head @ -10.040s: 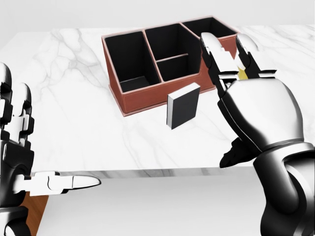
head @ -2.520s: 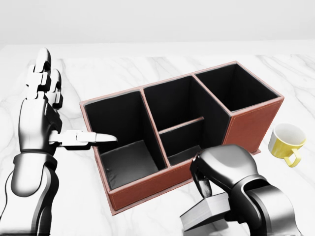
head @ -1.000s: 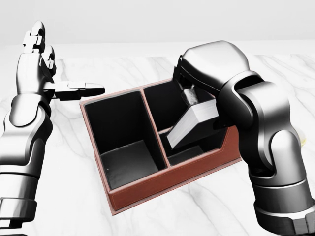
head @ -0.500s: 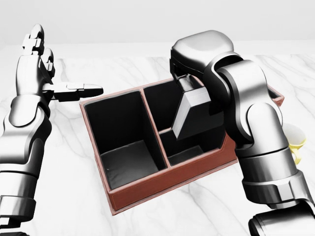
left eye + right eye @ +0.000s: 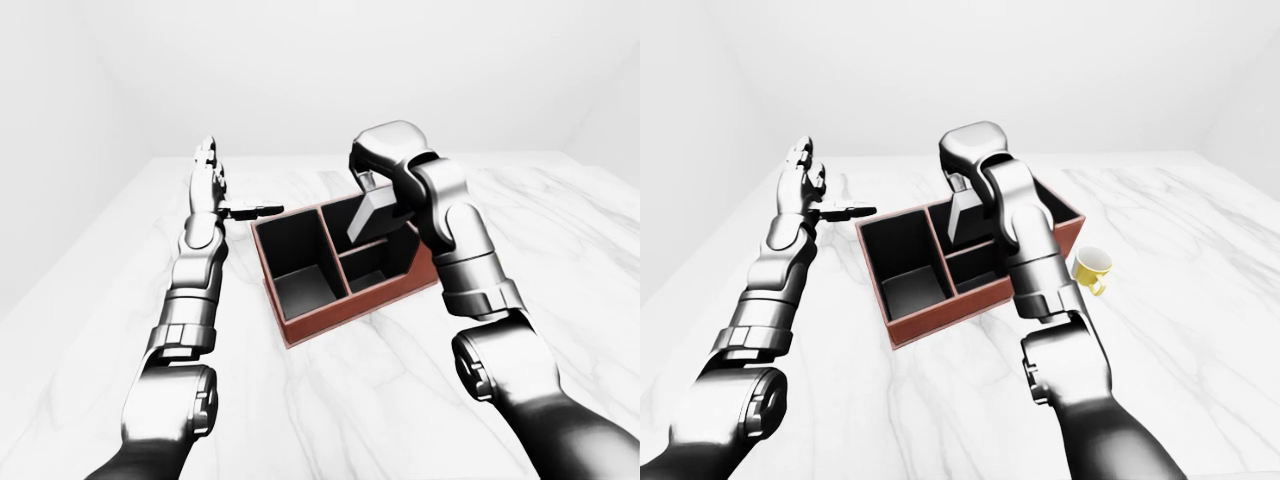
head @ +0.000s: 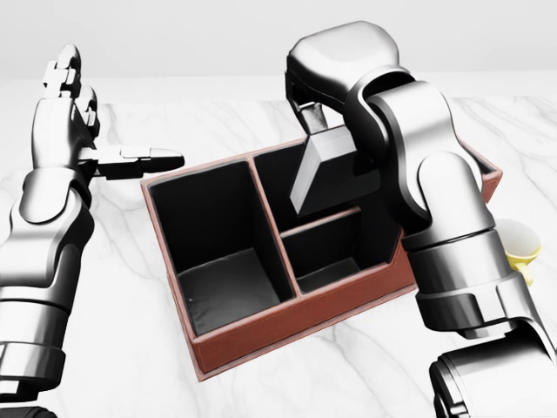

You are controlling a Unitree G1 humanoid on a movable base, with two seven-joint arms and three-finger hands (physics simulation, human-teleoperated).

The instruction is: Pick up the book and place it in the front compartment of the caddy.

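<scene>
The dark-covered, pale-edged book (image 6: 320, 174) is held tilted, one corner low, above the middle section of the reddish-brown leather caddy with black-lined compartments (image 6: 287, 315). It is clamped from above by the chrome three-finger right hand (image 6: 315, 111), the fingers closed on its upper end; the steep tilt appears suited to feeding the book in edge-first through a narrow opening. In the head view the book hangs over the upper of the two small middle compartments, just above the divider, and is not yet inside either. The upper small compartment, directly beneath the book, is judged to be the target.

The left hand (image 6: 77, 131) is held raised beside the caddy's upper-left corner, fingers together, thumb out to the side and gripping nothing, apparently kept clear of the work. A yellow ceramic mug (image 5: 1089, 267) stands on the white marble tabletop (image 5: 1200, 260) just beside the caddy's right end.
</scene>
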